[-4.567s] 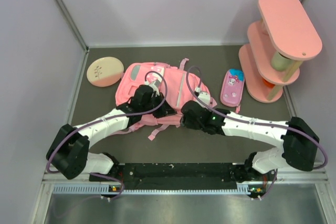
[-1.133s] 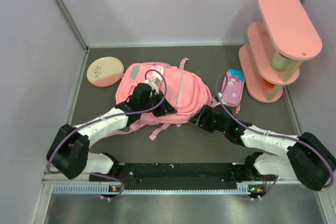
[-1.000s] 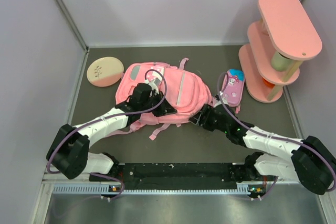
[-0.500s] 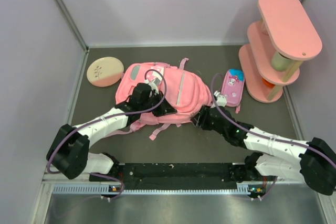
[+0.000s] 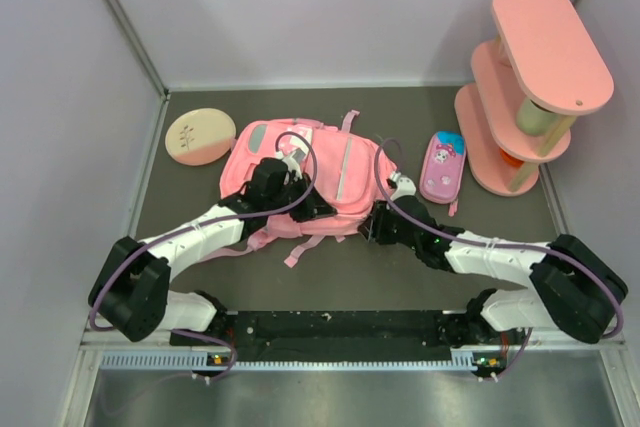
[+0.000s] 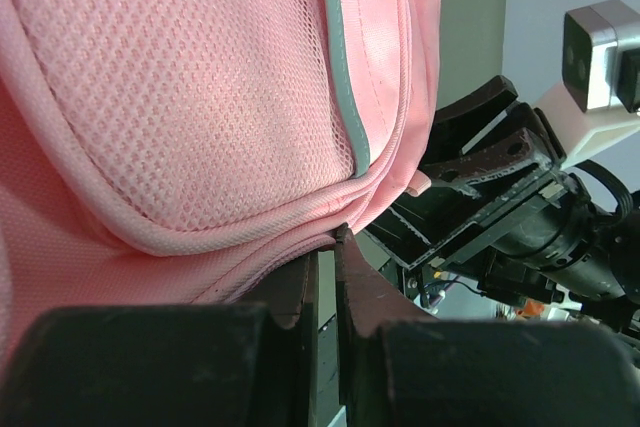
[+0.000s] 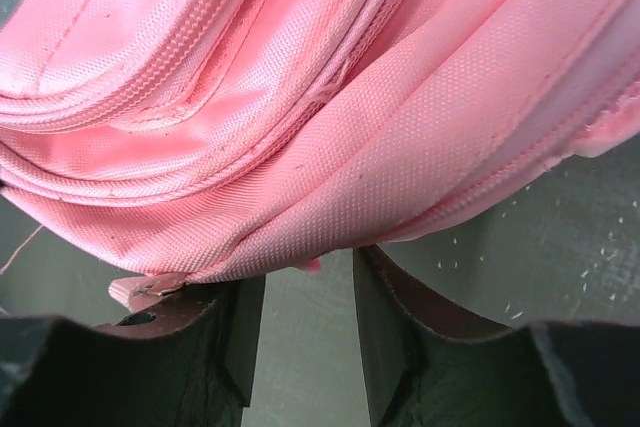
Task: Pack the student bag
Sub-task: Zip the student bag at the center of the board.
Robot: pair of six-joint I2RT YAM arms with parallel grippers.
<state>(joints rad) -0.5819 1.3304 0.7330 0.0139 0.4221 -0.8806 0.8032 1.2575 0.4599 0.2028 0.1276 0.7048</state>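
Right wrist: parted fingers [image 7: 400, 347] touch student bag [image 7: 300, 97] edge.

Gripper [image 7: 308, 282] sitting w/ fingers apart, tips touching underside of pink bag [image 7: 330, 97]. Bag's seamed folds filling most of view. Dark speckled surface [image 7: 540, 247] showing btwn fingers & below bag edge.

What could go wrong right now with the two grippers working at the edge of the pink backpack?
1. The left gripper seems to pinch only a thin seam of the student bag. A pull from the other side could slip it free.
2. The right gripper is open at the bag's lower edge, and the small pink tab sits outside its gap. Closing here may catch loose fabric instead.
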